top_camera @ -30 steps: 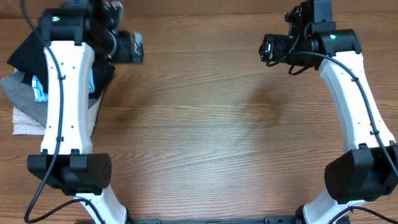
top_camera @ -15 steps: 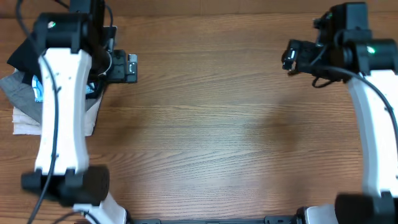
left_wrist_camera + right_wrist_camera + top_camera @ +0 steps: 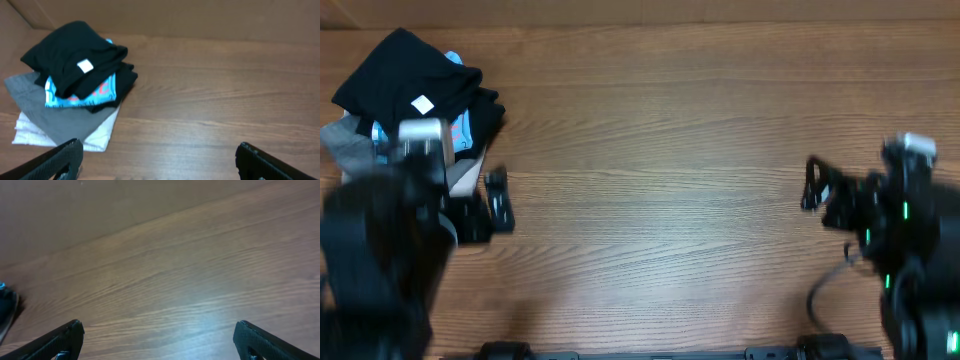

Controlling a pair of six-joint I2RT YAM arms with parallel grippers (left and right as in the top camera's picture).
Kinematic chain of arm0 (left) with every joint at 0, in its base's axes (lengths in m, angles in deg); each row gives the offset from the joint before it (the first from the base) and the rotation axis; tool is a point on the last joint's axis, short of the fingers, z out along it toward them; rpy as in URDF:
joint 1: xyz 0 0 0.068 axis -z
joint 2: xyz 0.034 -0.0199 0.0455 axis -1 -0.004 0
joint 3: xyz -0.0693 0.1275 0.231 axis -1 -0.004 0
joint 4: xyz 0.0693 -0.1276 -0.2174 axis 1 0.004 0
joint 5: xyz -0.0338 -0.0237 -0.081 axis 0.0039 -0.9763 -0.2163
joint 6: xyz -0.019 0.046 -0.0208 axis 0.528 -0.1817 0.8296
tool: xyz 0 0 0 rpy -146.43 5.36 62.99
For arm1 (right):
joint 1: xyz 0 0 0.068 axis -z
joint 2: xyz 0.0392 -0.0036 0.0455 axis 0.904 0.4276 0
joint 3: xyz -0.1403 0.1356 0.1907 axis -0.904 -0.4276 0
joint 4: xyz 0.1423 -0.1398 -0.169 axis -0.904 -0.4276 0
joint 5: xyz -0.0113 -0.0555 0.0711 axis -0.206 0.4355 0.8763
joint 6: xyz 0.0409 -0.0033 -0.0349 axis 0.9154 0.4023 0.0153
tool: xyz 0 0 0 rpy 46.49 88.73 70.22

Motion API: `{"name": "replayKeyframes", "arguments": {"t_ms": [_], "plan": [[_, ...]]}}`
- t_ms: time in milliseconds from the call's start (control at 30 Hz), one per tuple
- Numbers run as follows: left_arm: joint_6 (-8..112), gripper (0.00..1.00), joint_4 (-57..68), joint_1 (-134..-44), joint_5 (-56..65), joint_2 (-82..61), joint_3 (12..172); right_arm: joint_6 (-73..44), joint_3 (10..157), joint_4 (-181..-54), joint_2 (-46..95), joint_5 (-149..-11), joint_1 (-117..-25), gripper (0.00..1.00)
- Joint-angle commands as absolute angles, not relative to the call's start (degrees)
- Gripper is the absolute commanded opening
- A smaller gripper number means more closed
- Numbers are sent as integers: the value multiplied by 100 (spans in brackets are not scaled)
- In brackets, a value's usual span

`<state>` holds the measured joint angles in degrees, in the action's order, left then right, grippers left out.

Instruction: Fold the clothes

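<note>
While the left claw and right claw are hanging open, I'm worrying a deep pinch into the black T-shirt, sitting atop the light blue T-shirt, is going to drag both.

Black housings are seen on the left arm and right arm, and black fingers on the left gripper and right gripper. A pale grey cap is fitted at 12 o'clock on the left arm, and green lights on the right.

Soft, even light; overhead the left arm and right arm are motion-blurred.
</note>
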<state>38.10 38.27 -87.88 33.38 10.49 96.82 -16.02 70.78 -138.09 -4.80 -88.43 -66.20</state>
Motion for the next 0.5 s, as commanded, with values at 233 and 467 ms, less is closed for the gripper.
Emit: {"name": "replayKeyframes", "arguments": {"t_ms": [233,467], "plan": [[3887,100,4308,-8773,3388,3066,7980,-1551,6391,-15162,-1527,-9068,-6622,100],[3869,100,5606,-8773,3500,3077,7975,-1551,6391,-15509,-1527,-9068,-6622,100]]}}
